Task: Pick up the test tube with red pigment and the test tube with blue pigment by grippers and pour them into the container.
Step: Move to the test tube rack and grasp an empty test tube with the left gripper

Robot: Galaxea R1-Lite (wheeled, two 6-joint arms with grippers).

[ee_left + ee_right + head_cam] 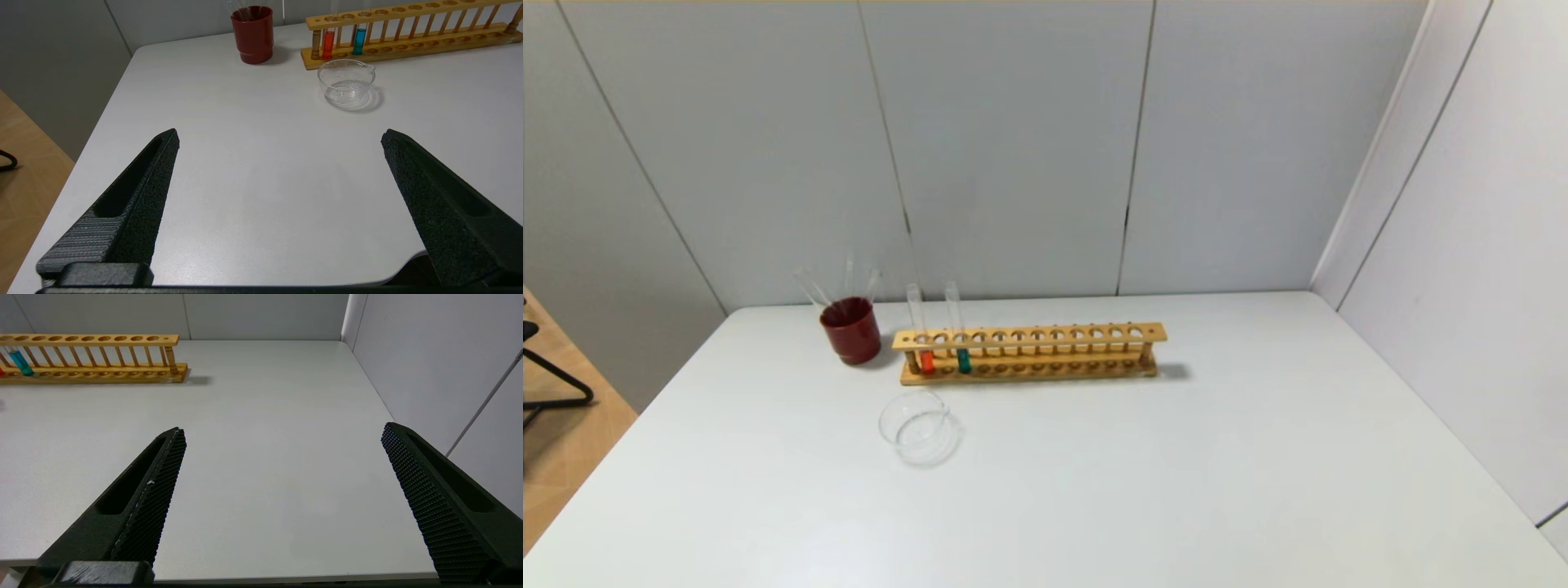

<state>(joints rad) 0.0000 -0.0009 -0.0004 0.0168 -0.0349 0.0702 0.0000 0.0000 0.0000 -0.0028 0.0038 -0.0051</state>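
A white tabletop (pixel 1094 474) holds a long wooden test tube rack (pixel 1029 353) set crosswise near the far edge. At the rack's left end two slim glass tubes stand upright with one empty hole between them: the test tube with red pigment (pixel 925 355) at the end, and just to its right the test tube with blue pigment (pixel 963 355). The rest of the holes are unfilled. In front of the rack's left end, near but apart from it, sits the container (pixel 919 427), a shallow clear glass dish with a pouring lip, which looks dry. To the left of the rack stands a dark red cup (pixel 851 329) with a few plain clear tubes leaning in it.

Neither arm shows in the head view. The left claw (pixel 280 136) hangs over the near left part of the tabletop, spread wide and holding nothing, aimed toward the dish and rack. The right claw (pixel 282 430) hangs over the near right part, also spread wide and holding nothing, well away from the tubes.

No tube has been lifted yet. To reach well, each claw should probably come in level, pinch its tube on the bare glass above the rack's top rail, and draw it straight up so the neighbouring tube is not knocked.
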